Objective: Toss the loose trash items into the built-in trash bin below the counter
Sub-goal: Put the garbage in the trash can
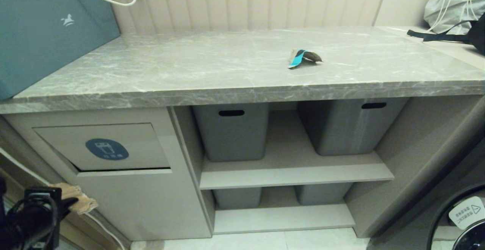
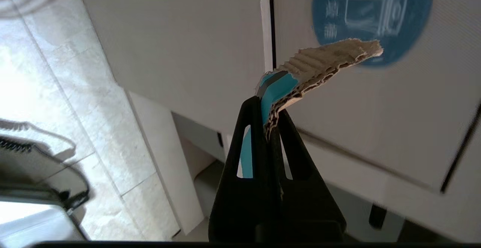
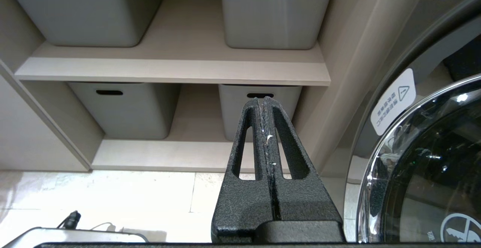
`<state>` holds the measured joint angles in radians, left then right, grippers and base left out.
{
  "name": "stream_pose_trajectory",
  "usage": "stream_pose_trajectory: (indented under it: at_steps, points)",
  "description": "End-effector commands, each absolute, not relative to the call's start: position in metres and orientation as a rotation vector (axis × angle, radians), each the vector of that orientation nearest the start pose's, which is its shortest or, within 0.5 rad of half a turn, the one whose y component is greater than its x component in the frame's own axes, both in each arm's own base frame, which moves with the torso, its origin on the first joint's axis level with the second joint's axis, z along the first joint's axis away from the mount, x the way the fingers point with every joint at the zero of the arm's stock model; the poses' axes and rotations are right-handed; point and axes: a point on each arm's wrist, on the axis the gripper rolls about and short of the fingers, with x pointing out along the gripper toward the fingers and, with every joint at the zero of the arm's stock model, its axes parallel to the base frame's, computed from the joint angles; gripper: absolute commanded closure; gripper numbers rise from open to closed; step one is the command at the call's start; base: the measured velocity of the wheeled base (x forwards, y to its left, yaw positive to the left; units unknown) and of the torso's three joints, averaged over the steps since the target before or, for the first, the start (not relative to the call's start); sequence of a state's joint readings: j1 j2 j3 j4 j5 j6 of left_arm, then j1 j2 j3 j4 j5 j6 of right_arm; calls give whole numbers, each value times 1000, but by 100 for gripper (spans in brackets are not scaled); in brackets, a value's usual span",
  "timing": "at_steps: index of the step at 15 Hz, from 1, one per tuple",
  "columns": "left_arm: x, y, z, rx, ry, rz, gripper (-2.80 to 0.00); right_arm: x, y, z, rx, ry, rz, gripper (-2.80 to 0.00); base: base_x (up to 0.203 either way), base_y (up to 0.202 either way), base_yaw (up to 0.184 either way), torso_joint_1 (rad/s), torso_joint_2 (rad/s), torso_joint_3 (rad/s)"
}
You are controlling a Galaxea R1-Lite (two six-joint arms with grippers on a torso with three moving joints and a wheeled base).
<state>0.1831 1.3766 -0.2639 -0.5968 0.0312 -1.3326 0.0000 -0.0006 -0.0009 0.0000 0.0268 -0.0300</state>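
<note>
Left gripper (image 2: 268, 122) fingers clamp a torn scrap (image 2: 319, 65) (turquoise stripe only in wrist view).

Soft, even indoor light is falling across the desk (image 1: 212, 64), leaving only a faint sheen. In the left wrist view the blue sticker (image 2: 370, 15) is smearing with motion blur, and floor tiles (image 2: 45, 90) at nine o'clock are glaring white. The washer door (image 3: 424, 165) is catching reflections.

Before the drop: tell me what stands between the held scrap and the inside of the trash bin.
Only the bin's own flap, closed but for a dark gap along its lower edge. The left gripper grips the scrap in front of it, with nothing else visible between them.
</note>
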Motion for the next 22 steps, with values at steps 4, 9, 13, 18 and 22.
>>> stream_pose_trajectory:
  at_steps: [4, 9, 13, 18, 22]
  points:
    - [213, 51, 88, -1365, 303, 556, 0, -23, 1, 75, -31, -2, 28, 0, 0, 0, 0, 0, 0, 0]
    - [250, 59, 63, -1404, 217, 427, 0, -23, 1, 76, -31, -2, 26, 0, 0, 0, 0, 0, 0, 0]
    - [291, 69, 63, -1488, 108, 336, 0, -23, 1, 75, -31, -2, 28, 0, 0, 0, 0, 0, 0, 0]
    - [323, 75, 59, -1597, 49, 309, 0, -23, 1, 75, -31, -2, 28, 0, 0, 0, 0, 0, 0, 0]
    - [325, 70, 60, -1635, 49, 297, 0, -23, 1, 76, -31, -3, 27, 0, 0, 0, 0, 0, 0, 0]
